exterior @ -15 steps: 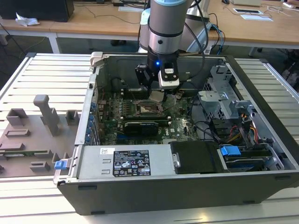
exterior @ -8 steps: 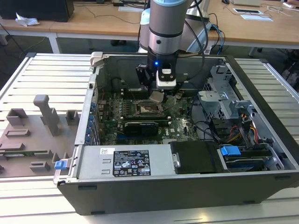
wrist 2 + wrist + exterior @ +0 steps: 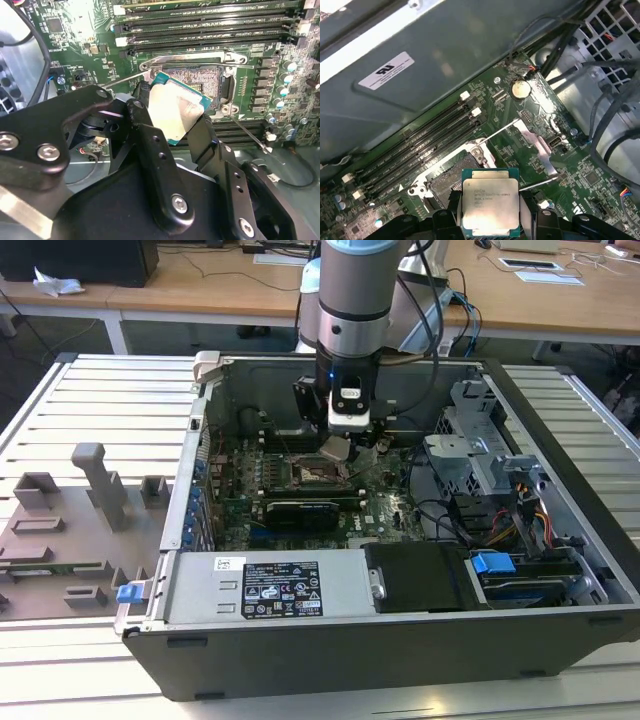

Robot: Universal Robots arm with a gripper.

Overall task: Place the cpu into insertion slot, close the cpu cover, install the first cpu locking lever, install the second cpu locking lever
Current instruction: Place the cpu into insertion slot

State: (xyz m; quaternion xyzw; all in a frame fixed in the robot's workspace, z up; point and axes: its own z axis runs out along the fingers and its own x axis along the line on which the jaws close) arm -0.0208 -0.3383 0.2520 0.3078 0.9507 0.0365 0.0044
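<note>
A slatted metal table (image 3: 100,400) carries an open computer case (image 3: 400,645) and, beside it, grey fixture blocks (image 3: 60,540)

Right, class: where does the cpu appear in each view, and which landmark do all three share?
Exterior view: cpu held by the hand, over the motherboard.
Second wrist view: cpu tilted between the fingers, near the socket.
First wrist view: cpu, print showing, near the socket.
Shared landmark: the open socket.

Silver-grey arm (image 3: 350,310) with pale-blue collar (image 3: 365,246) — black claw (image 3: 172,114), its links studded with silver screws (image 3: 179,202).
</note>
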